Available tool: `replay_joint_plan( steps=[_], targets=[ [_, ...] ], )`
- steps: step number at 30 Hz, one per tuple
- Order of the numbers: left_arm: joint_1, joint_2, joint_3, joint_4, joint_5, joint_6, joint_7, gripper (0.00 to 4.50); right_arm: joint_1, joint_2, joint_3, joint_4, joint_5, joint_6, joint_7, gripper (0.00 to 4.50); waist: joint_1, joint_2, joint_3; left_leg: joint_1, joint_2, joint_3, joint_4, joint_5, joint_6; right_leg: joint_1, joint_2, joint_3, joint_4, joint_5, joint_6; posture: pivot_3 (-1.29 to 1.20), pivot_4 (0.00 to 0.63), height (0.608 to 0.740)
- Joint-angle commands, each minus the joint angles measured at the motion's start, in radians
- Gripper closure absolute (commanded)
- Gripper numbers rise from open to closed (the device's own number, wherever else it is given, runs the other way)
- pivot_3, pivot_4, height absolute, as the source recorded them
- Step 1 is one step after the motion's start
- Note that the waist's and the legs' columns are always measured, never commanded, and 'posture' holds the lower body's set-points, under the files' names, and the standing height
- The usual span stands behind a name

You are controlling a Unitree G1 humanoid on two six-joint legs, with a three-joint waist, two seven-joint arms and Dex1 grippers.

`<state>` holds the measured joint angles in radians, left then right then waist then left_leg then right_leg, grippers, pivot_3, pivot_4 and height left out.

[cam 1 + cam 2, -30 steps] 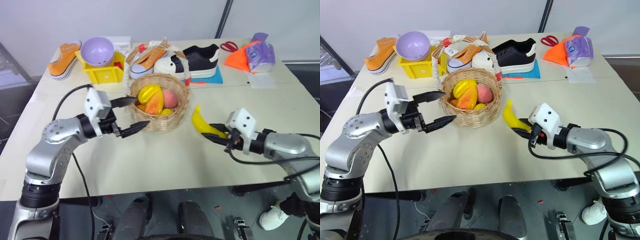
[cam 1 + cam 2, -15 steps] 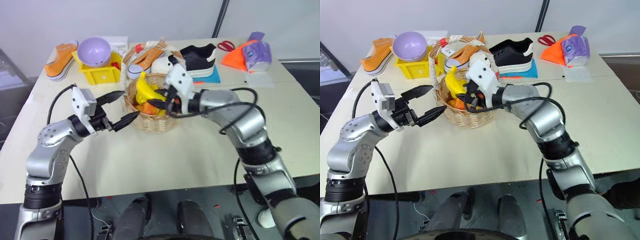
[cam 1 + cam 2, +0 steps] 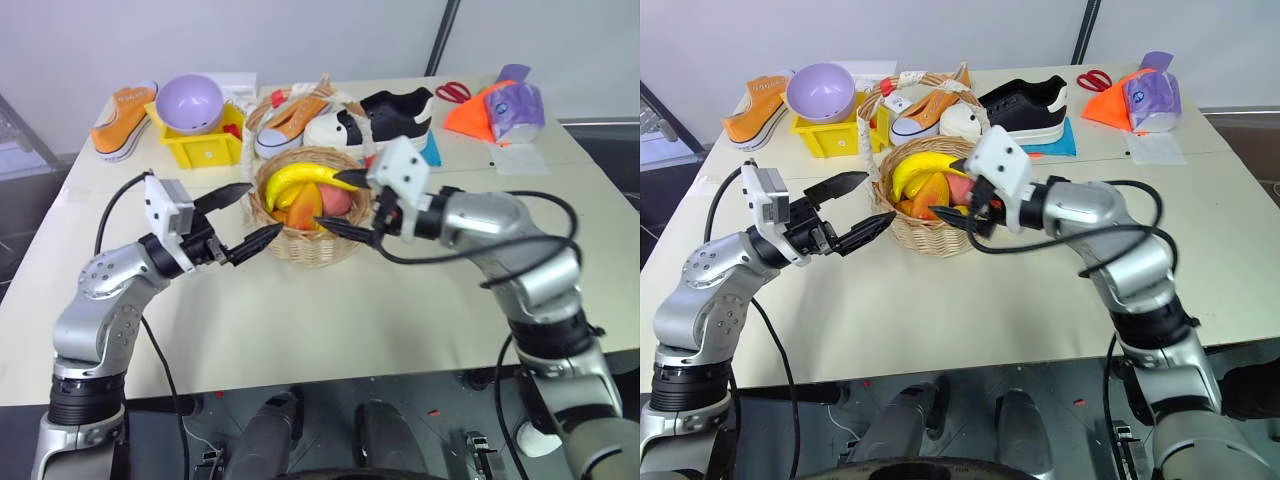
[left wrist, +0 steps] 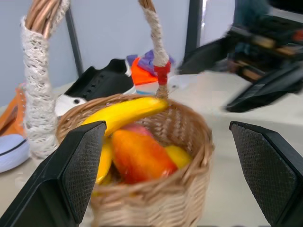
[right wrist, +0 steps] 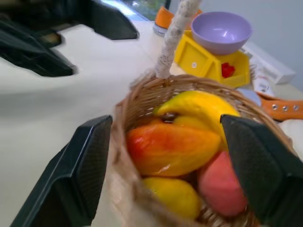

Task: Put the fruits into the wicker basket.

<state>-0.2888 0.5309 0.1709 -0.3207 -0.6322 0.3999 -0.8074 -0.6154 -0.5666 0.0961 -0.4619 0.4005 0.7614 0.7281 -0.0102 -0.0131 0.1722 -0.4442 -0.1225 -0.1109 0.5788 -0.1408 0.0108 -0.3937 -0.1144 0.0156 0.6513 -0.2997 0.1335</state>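
Note:
The wicker basket (image 3: 308, 248) stands mid-table with its arched handle (image 4: 40, 85) up. A yellow banana (image 3: 298, 179) lies across the top of the fruit inside it, over an orange-red mango (image 5: 169, 147). A pink fruit (image 5: 220, 185) and a small yellow one (image 5: 173, 196) lie beside the mango. My right gripper (image 3: 328, 200) is open and empty at the basket's right rim, its fingertips reaching over the fruit. My left gripper (image 3: 266, 208) hangs open and empty just left of the basket, clear of its wall.
Behind the basket are a yellow bin (image 3: 207, 145) holding a purple bowl (image 3: 194, 102), orange sneakers (image 3: 124, 118), a black-and-white sneaker (image 3: 385, 118), scissors (image 3: 458, 92) and an orange cloth with a purple packet (image 3: 518, 108). Bare tabletop lies in front of the basket.
My right gripper carried the banana leftward over the basket, opened and let it go. The banana now lies flat on the other fruit. My left gripper stayed open beside the basket.

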Motion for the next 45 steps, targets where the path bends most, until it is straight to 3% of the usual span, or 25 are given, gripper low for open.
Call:
replay_joint_plan(
  steps=[1, 5, 11, 15, 18, 20, 24, 31, 35, 38, 43, 45],
  targets=[
    [-0.030, -0.020, -0.013, -0.045, -0.066, 0.039, 0.008, 0.00, 0.019, 0.017, -0.103, -0.004, -0.003, 0.040, -0.111, 0.72, -0.004, 0.000, 0.000, 0.000, 0.000, 0.000, 0.000, 0.000, 0.000, 0.000, 0.000, 0.000, 0.000, 0.000, 0.000, 0.00, 0.150, 0.740],
    [-0.055, -0.043, -0.047, -0.038, -0.062, 0.046, 0.005, 0.00, -0.039, 0.090, -0.110, 0.164, -0.077, -0.012, -0.239, 0.72, -0.005, 0.000, 0.000, 0.001, 0.000, 0.000, 0.000, 0.000, 0.000, 0.000, 0.001, 0.001, 0.000, 0.000, -0.002, 0.00, 0.150, 0.740],
    [-0.062, -0.055, -0.063, -0.045, -0.056, 0.042, 0.012, 0.00, -0.131, 0.181, -0.084, 0.436, -0.142, -0.207, -0.259, 0.72, -0.004, 0.000, 0.000, 0.000, 0.000, 0.000, -0.001, 0.002, 0.001, 0.001, 0.002, 0.002, 0.000, 0.001, 0.000, 0.00, 0.150, 0.740],
    [-0.045, -0.056, -0.067, -0.060, -0.048, 0.035, 0.019, 0.00, -0.148, 0.214, -0.096, 0.508, -0.137, -0.258, -0.244, 2.04, -0.003, 0.001, 0.000, 0.001, 0.000, 0.000, -0.001, 0.002, 0.001, 0.001, 0.002, 0.001, 0.001, 0.001, 0.000, 0.00, 0.150, 0.740],
    [-0.038, -0.057, -0.066, -0.066, -0.049, 0.034, 0.027, 0.00, -0.144, 0.223, -0.104, 0.505, -0.134, -0.272, -0.245, 3.69, -0.003, 0.001, 0.000, 0.001, 0.000, 0.000, -0.001, 0.002, 0.001, 0.001, 0.002, 0.002, 0.001, 0.001, 0.000, 0.00, 0.150, 0.740],
    [-0.031, -0.056, -0.068, -0.070, -0.047, 0.031, 0.028, 0.00, -0.139, 0.229, -0.115, 0.490, -0.129, -0.276, -0.255, 4.48, -0.003, 0.001, 0.000, 0.001, 0.000, 0.000, -0.001, 0.002, 0.001, 0.000, 0.002, 0.002, 0.001, 0.001, 0.000, 0.00, 0.150, 0.740],
    [-0.030, -0.054, -0.075, -0.064, -0.036, 0.024, 0.024, 0.00, -0.110, 0.208, -0.164, 0.424, -0.138, -0.311, -0.292, 4.48, -0.002, 0.001, 0.000, 0.001, 0.000, 0.000, -0.001, 0.002, 0.001, -0.001, 0.002, 0.002, 0.001, 0.001, 0.000, 0.00, 0.150, 0.740],
    [-0.053, -0.066, -0.099, -0.035, -0.019, 0.017, 0.002, 0.00, 0.069, 0.002, -0.460, 0.364, -0.163, -0.324, -0.404, 4.48, 0.039, 0.001, 0.001, 0.000, -0.002, 0.000, -0.001, 0.001, -0.001, 0.000, 0.001, 0.001, -0.002, 0.000, -0.001, 0.00, 0.150, 0.740],
    [-0.086, -0.084, -0.116, 0.005, 0.001, 0.008, -0.001, 0.00, 0.127, -0.086, -0.573, 0.488, -0.184, -0.370, -0.441, 4.48, 0.028, 0.002, 0.001, 0.000, -0.001, 0.002, -0.001, 0.001, 0.000, 0.003, 0.001, 0.003, -0.002, 0.000, -0.002, 0.00, 0.150, 0.740],
    [-0.100, -0.093, -0.125, 0.021, 0.012, 0.003, 0.000, 0.00, 0.126, -0.113, -0.587, 0.574, -0.177, -0.403, -0.421, 4.48, 0.005, 0.004, 0.001, 0.000, 0.000, 0.003, -0.001, 0.002, 0.001, 0.002, 0.001, 0.003, -0.001, 0.000, -0.002, 0.00, 0.150, 0.740],
    [-0.110, -0.105, -0.134, 0.027, 0.026, -0.002, 0.004, 0.00, 0.110, -0.125, -0.588, 0.649, -0.176, -0.442, -0.417, 2.18, -0.009, 0.005, 0.001, 0.001, 0.001, 0.003, -0.001, 0.003, 0.002, 0.002, 0.002, 0.003, 0.001, 0.000, 0.000, 0.00, 0.150, 0.740],
    [-0.107, -0.102, -0.133, 0.024, 0.028, -0.002, 0.007, 0.00, 0.123, -0.129, -0.586, 0.636, -0.182, -0.447, -0.420, 1.05, -0.004, 0.006, 0.001, 0.001, 0.001, 0.003, -0.001, 0.003, 0.002, 0.002, 0.002, 0.003, 0.001, 0.000, -0.001, 0.00, 0.150, 0.740]
  ],
)
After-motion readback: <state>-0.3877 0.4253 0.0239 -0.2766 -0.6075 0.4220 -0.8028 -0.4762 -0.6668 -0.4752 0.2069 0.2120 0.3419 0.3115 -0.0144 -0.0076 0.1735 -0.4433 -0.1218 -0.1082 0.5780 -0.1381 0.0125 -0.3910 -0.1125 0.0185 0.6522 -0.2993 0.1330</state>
